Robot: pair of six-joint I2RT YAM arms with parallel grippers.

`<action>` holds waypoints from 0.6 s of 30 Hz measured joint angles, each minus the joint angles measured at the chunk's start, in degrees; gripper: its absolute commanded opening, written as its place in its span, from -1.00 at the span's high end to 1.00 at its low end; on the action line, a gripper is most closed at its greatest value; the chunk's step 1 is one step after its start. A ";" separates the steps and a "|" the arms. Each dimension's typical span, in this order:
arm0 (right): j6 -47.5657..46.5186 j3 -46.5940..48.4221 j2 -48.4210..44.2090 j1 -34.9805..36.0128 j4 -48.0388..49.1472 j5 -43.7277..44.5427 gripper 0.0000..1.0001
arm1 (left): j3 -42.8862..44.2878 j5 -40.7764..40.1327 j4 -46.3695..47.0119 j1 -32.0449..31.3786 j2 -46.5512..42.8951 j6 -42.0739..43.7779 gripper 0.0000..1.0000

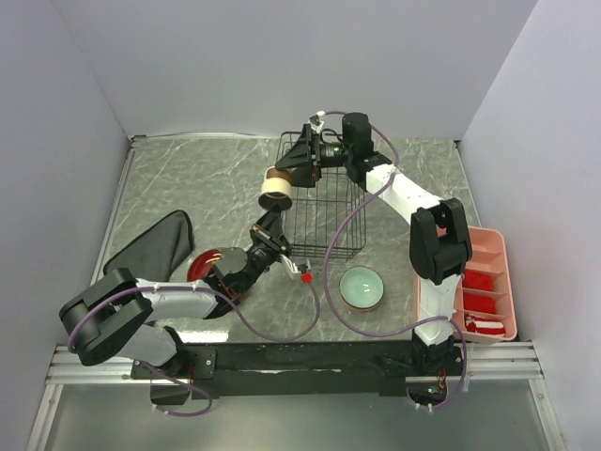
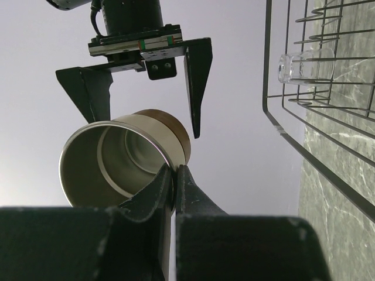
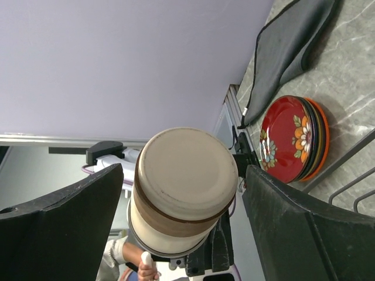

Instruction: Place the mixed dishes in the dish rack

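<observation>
Big grey marble surface [image 1: 188, 178] with the black wire dish rack [image 1: 324, 211] in the middle. The mint bowl [image 1: 362, 287] sits in front of it, and the red floral bowl [image 3: 281, 140] is stacked on an orange-rimmed plate [image 3: 321, 137] near the left. The tan cup [image 1: 275, 188] is up in the air beside the rack's left edge. The left gripper [image 2: 174, 175] pinches its rim, and the right gripper [image 1: 289, 177] is spread wide either side of its base.

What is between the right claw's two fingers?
The small tan cup, inside the open right gripper, seen in the right wrist view; the left gripper pinches its rim.
</observation>
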 measured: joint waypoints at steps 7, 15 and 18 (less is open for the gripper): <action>-0.76 0.00 0.09 0.15 -0.94 -0.04 -0.61 | 0.35 -0.11 -1.11 -0.02 0.11 -0.17 0.97; -1.55 0.13 0.44 0.11 -1.18 0.42 -0.17 | 1.11 -1.05 -1.73 -0.13 0.92 -0.68 0.35; -1.53 0.15 0.44 0.15 -1.14 0.33 -0.12 | 1.77 -1.53 -2.60 -0.13 1.22 -1.18 -0.04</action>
